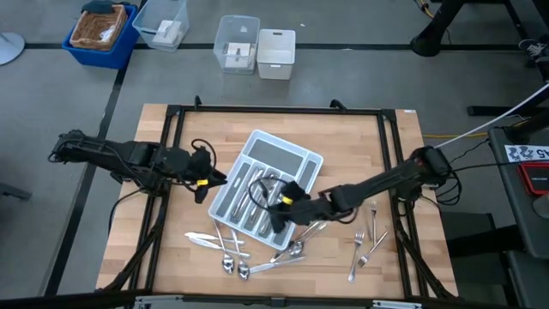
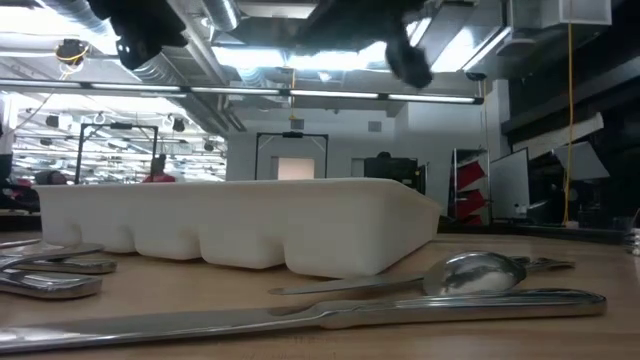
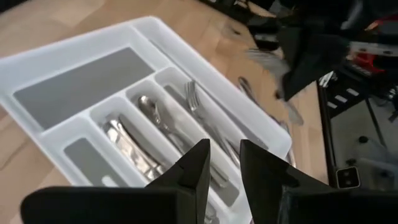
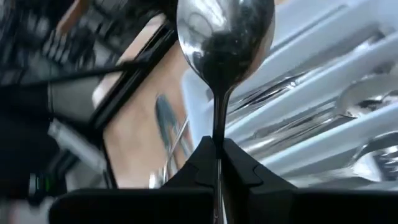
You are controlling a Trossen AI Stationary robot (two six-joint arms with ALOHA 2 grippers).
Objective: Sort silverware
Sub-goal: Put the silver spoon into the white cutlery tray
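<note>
silverware (image 1: 243, 262) – shiny, some trayed, others scattered

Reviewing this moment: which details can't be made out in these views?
- High view: the right gripper covers part of the tray.
- Low view: the tray wall hides its contents.
- Right wrist view: the spoon handle is hidden between the fingers.
- Left wrist view: the left gripper hides the tray's near end.
</note>
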